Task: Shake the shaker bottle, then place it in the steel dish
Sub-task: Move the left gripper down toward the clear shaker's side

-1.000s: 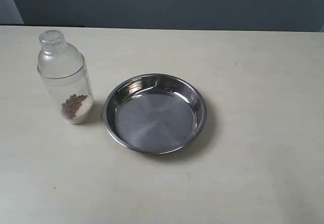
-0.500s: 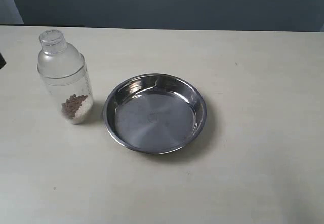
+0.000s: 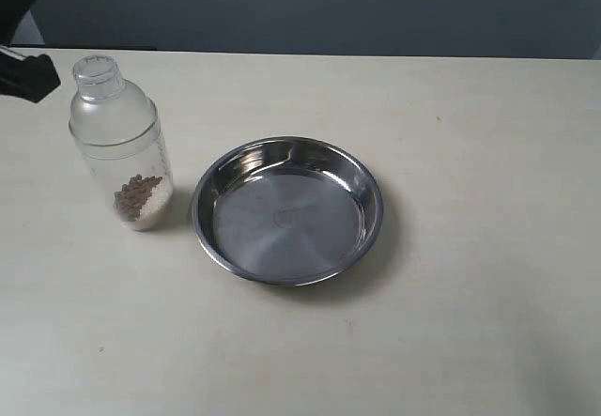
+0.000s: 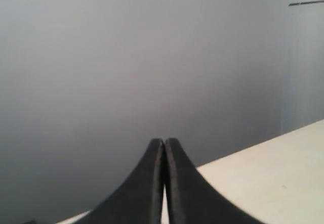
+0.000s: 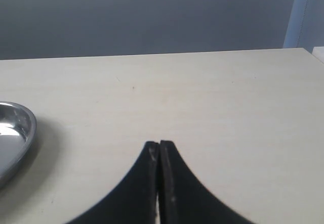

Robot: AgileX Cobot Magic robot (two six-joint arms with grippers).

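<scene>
The shaker bottle (image 3: 121, 144) stands upright on the table at the left, brown granules heaped at its bottom. Just to its right lies the steel dish (image 3: 287, 210), holding nothing; its rim (image 5: 15, 133) also shows in the right wrist view. My left gripper (image 3: 38, 73) pokes in at the top left corner, a little left of the bottle's cap and apart from it. In the left wrist view that left gripper (image 4: 164, 142) is shut with nothing between its fingers, facing a grey wall. My right gripper (image 5: 159, 144) is shut and holds nothing, low over bare table to the right of the dish.
The pale table (image 3: 470, 153) runs back to a dark grey wall (image 3: 329, 7). Its far edge shows in both wrist views.
My left arm has come into the exterior view at the top left, nearing the bottle's cap. Bottle and dish have not moved.
</scene>
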